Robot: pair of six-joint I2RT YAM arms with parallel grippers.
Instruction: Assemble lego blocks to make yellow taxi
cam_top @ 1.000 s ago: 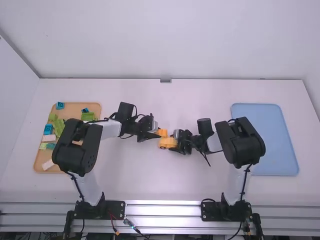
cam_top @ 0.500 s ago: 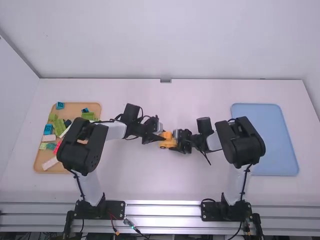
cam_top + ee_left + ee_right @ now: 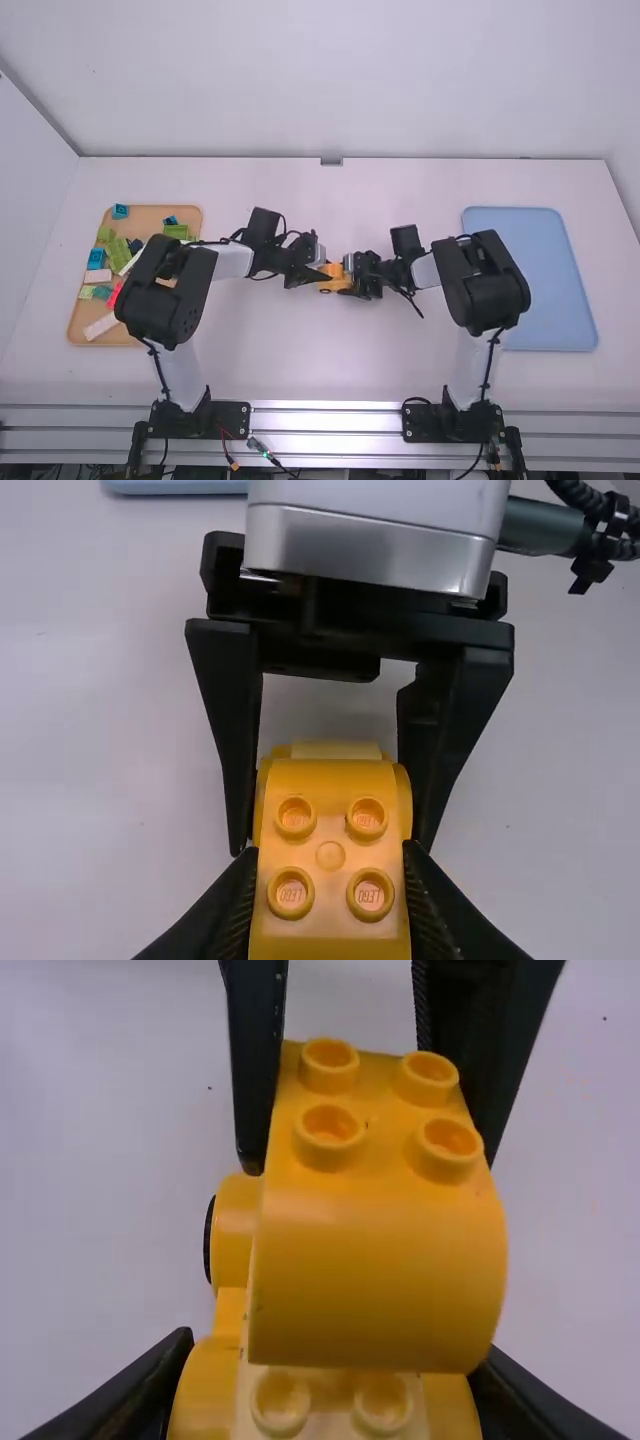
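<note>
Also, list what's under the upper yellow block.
A yellow wheeled base, two studs showing. The upper block hides whatever part of the base lies directly beneath it.

lettering stands on studs [image 3: 291,893] of the yellow block [image 3: 331,920].

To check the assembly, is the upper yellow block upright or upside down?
Upright: the upper yellow block shows its four studs on top, above the wheeled base.

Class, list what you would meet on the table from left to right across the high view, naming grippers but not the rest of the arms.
Tan tray → left gripper → yellow car → right gripper → blue tray
</note>
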